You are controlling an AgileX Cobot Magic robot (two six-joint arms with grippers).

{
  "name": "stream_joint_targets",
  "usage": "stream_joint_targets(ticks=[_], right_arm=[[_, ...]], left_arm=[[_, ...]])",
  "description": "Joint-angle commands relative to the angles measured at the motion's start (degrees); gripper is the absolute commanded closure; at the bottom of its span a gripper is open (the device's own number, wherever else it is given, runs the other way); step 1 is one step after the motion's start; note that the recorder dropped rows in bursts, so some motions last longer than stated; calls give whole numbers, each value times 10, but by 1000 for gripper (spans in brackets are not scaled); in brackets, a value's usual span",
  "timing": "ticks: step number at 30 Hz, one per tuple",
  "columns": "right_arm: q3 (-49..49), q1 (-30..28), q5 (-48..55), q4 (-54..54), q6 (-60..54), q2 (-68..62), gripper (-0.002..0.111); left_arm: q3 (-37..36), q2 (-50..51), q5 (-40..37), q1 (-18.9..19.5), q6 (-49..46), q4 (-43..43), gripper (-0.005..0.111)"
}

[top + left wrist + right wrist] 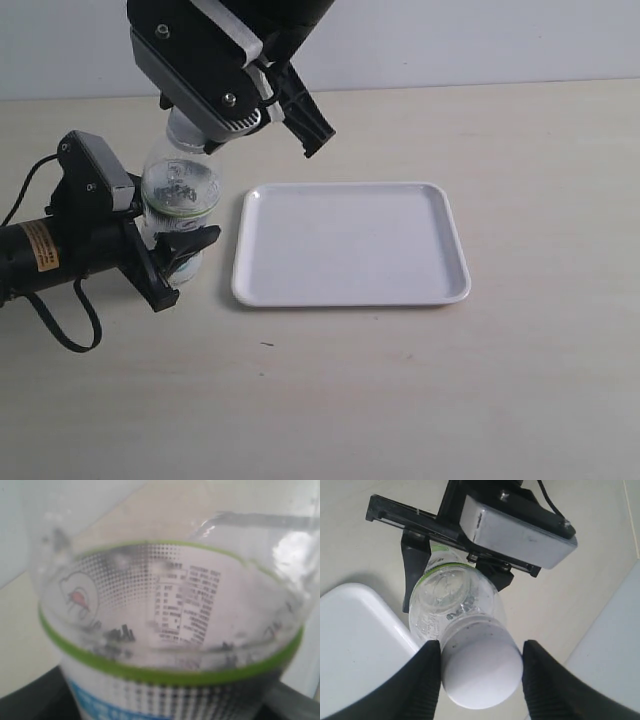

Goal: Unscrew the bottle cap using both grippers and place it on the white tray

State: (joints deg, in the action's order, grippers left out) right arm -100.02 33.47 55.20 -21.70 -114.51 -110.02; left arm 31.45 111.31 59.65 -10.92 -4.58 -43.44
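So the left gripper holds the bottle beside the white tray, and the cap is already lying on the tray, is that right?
Not quite. The bottle cap is not on the white tray; it is still on the bottle, between the fingers of the right gripper, as the right wrist view shows. The left gripper does hold the bottle beside the tray.

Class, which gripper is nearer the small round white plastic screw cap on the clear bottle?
Right. The right gripper straddles the white screw cap, a finger on either side. The left gripper clamps the clear plastic bottle lower down its body, away from the cap.
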Motion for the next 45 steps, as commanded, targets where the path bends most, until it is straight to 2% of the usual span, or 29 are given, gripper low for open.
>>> stream_joint_targets(ticks=[1,3,6,9,14,18,22,29,39,45], right_arm=[[1,-1,9,13,-8,1,108],[1,-1,9,12,-8,1,106],[1,-1,8,9,-8,1,97],[1,-1,8,9,-8,1,84],[1,-1,4,7,-8,1,52],[1,-1,2,7,-8,1,40],[1,-1,-11,5,18,1,35],[1,-1,-17,-23,136,1,33],[1,-1,-55,-110,397,1,33],[1,-1,-92,-117,571,1,33]], left_arm=[[5,-7,51,0,16,17,107],[5,-7,51,0,16,17,107],[5,-7,51,0,16,17,107],[5,-7,51,0,16,17,107],[5,-7,51,0,16,17,107],[5,-7,51,0,16,18,107],[5,-7,51,0,16,18,107],[5,-7,51,0,16,18,107],[5,-7,43,0,40,20,107],[5,8,48,0,46,22,107]])
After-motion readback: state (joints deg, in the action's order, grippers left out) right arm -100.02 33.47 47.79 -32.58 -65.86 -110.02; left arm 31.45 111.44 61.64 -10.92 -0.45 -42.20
